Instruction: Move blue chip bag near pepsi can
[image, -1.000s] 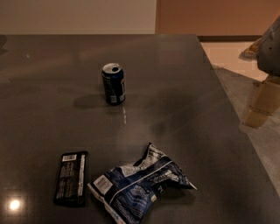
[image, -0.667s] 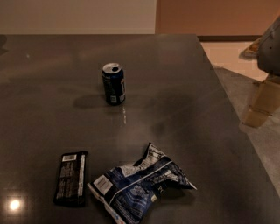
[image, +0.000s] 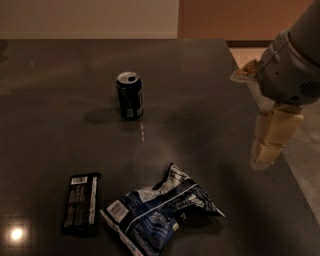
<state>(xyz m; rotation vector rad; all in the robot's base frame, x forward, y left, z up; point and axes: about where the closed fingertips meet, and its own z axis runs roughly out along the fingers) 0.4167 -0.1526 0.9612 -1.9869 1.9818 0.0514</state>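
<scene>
The blue chip bag (image: 157, 212) lies crumpled on the dark table (image: 210, 90) near the front edge, dark-blue foil with white panels. The pepsi can (image: 130, 95) stands upright further back, left of the table's middle, well apart from the bag. My gripper (image: 263, 159) hangs pointing down over the table's right edge, to the right of the bag and higher than it. It touches nothing and holds nothing.
A flat black rectangular bar (image: 81, 203) lies just left of the chip bag. The table's right edge runs close under my gripper, with lighter floor (image: 305, 145) beyond it. A bright light reflection (image: 16, 233) sits at the front left corner.
My arm and gripper have moved left and in over the table's right edge. The bag, can and bar have not moved.
</scene>
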